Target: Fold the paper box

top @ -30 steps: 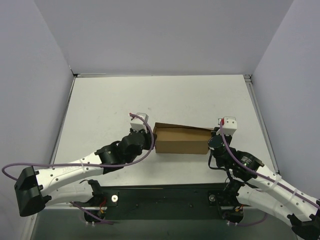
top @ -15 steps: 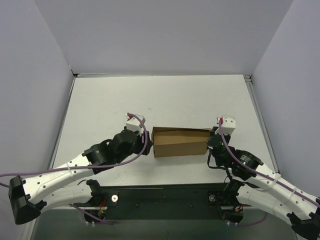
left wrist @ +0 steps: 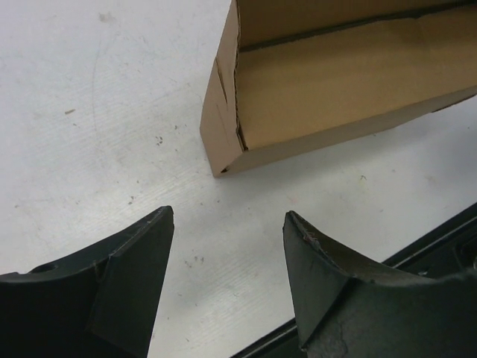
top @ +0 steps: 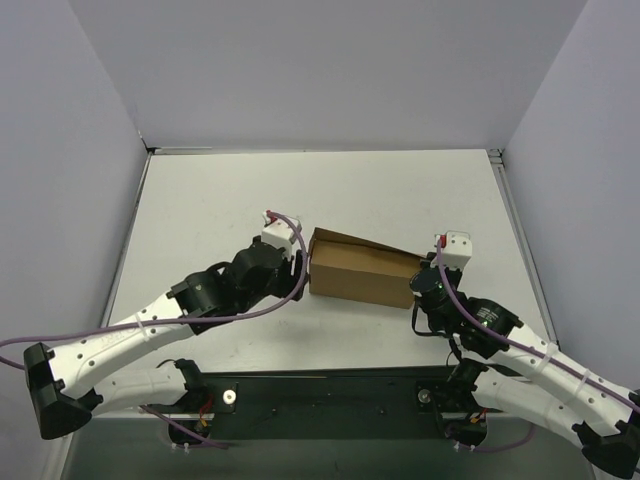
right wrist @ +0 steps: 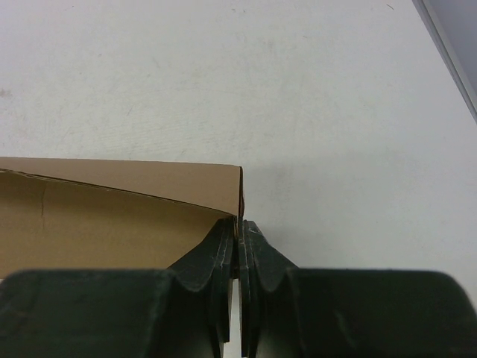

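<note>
Toward the left of the flat white table, the left gripper hovers well up with its two black fingers spread wide and nothing between them; bare tabletop shows in the gap. Just beyond its fingertips, not touching them, sits the left end of the shallow rectangular paper box of plain brown cardboard. The box rests on the table about midway between the two arms. Its long axis runs left to right but is skewed, with the left end farther from the arm bases and the right end swung nearer to them. From the left wrist view the near left corner points at the gripper, and a split shows along that corner's upright edge. At the right end, the right gripper is closed, its black fingers pinching the thin upright cardboard wall at the box's right corner, and the brown panel stretches away leftward from that grip.
</note>
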Robot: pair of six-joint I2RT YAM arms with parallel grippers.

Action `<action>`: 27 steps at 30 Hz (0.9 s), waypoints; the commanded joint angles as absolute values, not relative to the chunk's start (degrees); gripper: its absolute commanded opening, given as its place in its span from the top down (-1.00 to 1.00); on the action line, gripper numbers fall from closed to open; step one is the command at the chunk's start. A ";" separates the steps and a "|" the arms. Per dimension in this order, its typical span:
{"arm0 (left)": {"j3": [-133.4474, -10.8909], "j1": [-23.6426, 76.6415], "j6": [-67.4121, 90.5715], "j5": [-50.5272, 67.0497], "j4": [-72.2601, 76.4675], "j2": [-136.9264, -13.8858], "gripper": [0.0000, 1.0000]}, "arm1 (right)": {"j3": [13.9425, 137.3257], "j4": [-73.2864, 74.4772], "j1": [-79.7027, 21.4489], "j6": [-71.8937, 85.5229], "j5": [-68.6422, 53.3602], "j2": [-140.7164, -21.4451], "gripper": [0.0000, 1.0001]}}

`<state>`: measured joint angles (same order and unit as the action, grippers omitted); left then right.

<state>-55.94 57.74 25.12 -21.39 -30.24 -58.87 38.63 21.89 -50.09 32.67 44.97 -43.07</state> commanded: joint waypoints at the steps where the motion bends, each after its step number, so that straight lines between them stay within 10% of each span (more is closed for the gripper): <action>1: -61.78 57.31 18.03 -25.92 -29.35 -62.92 -0.38 | 38.41 29.09 -50.89 33.66 44.47 -44.74 1.00; 27: -66.89 53.97 11.87 -23.12 -21.80 -71.72 -0.05 | 38.58 29.36 -51.50 34.28 44.82 -45.79 1.00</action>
<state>-64.79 54.52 12.23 -24.99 -25.69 -71.40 39.05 22.31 -51.09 33.43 46.28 -44.14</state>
